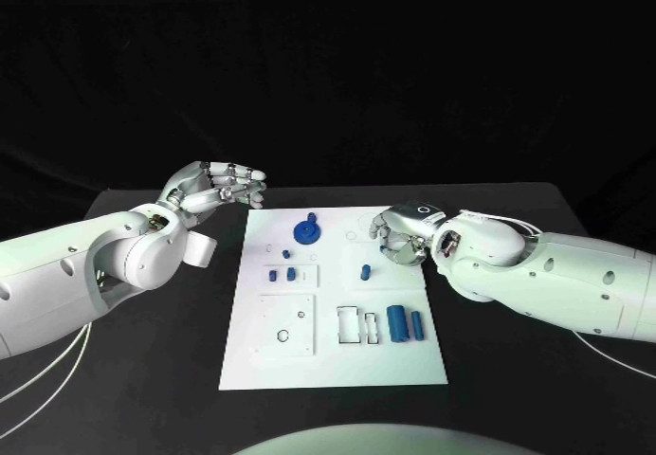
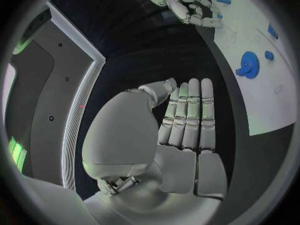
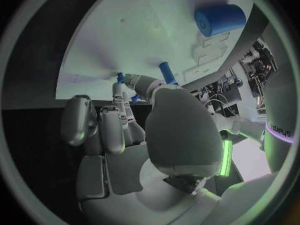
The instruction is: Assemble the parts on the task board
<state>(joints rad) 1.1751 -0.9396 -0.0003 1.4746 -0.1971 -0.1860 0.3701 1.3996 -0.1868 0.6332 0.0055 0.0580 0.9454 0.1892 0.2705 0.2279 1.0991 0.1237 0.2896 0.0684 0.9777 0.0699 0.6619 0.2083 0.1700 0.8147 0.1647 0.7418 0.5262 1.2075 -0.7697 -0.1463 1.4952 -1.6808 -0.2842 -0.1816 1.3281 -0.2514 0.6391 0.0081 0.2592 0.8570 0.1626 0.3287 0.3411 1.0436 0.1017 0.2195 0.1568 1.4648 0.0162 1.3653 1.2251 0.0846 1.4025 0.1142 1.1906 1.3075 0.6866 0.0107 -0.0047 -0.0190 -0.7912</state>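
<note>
The white task board (image 1: 342, 370) lies mid-table. On it are a blue gear (image 1: 308, 230) at the far end, three small blue pieces (image 1: 281, 275), a blue peg (image 1: 365, 272) and two blue cylinders (image 1: 405, 323) near the right edge. My right hand (image 1: 396, 230) hovers over the board's far right edge with its fingers curled. In the right wrist view its thumb and a finger pinch a small blue part (image 3: 120, 77), with the peg (image 3: 166, 73) beyond. My left hand (image 1: 216, 188) hangs off the board's far left corner, its fingers (image 2: 187, 120) straight and holding nothing.
The board has white inset plates (image 1: 287, 324) and rectangular slots (image 1: 358, 325) near its middle. Bare black table (image 1: 151, 379) surrounds it on both sides and in front. The left wrist view shows the gear (image 2: 248, 65) and my right hand (image 2: 187, 5).
</note>
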